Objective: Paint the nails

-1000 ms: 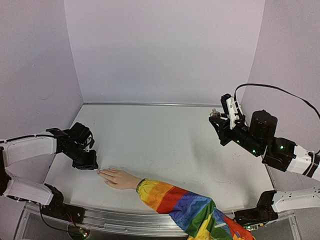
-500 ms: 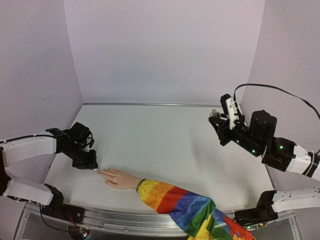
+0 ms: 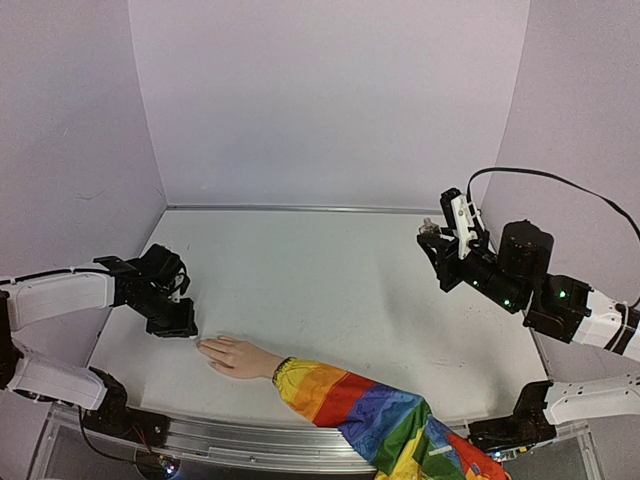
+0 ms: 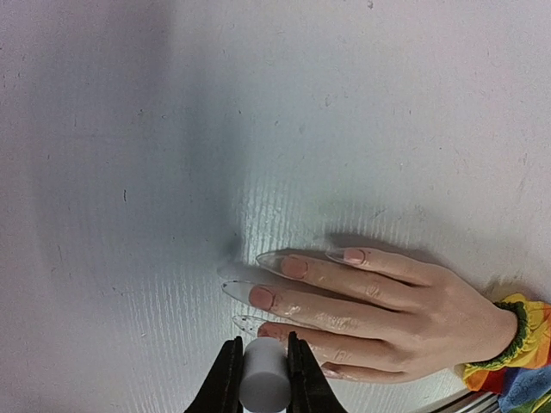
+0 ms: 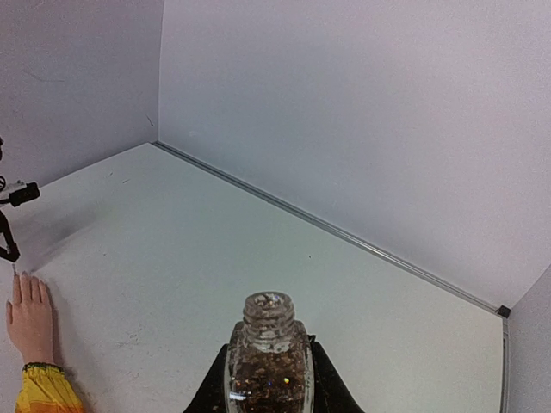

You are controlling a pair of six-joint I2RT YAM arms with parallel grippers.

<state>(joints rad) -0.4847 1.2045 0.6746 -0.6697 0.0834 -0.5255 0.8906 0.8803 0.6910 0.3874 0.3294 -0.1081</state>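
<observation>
Near the front left of the white table, you have the left gripper poised just over the fingertips of the mannequin hand, its jaws clamped on a small white cylinder that looks smooth and matte. Whatever hangs below that cylinder is hidden by it, so you cannot tell whether anything touches a nail. The nails are long and pointed, glossy pink at the base and running out to clear, glassy tips that almost vanish against the table's faintly ribbed surface. Those closest to the gripper sit partly behind the cylinder and the jaws. The hand is pale peach and slightly shiny, lying flat with its palm down. A rainbow-striped fabric sleeve is gathered at the wrist and cut off at the near edge of the top view.

Well apart on the right, the right gripper is raised off the table, jaws closed on a clear glass bottle — uncapped, with a threaded neck and dark glittery contents. Its base is out of frame.
</observation>
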